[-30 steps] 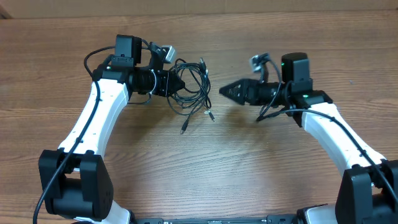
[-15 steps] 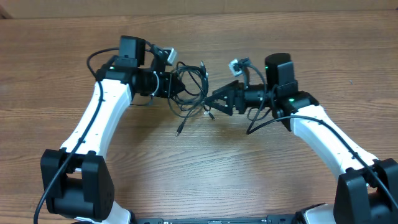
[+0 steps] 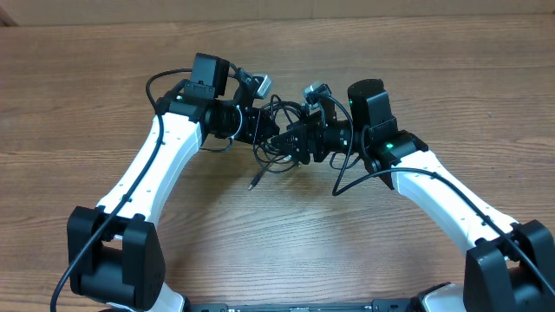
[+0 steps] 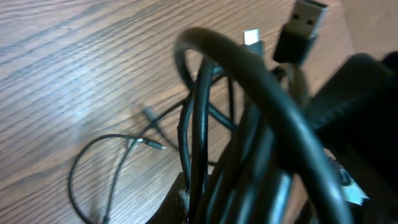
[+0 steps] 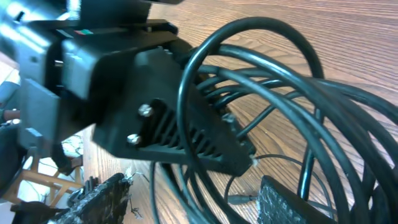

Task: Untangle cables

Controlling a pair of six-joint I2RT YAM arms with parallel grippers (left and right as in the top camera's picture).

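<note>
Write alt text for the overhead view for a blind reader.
Two robot arms meet over a tangle of thin black cables held above a wooden table. The left end effector grips the bundle; the right end effector faces it from the other side, and one plug end hangs loose below.

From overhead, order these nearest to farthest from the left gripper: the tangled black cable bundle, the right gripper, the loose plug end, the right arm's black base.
1. Tangled bundle of thin black cables: in the left gripper's jaws.
2. Right gripper: beside it, at the bundle.
3. Loose plug end: hanging apart, toward the front.
4. Right arm's black base: front-right corner.
</note>
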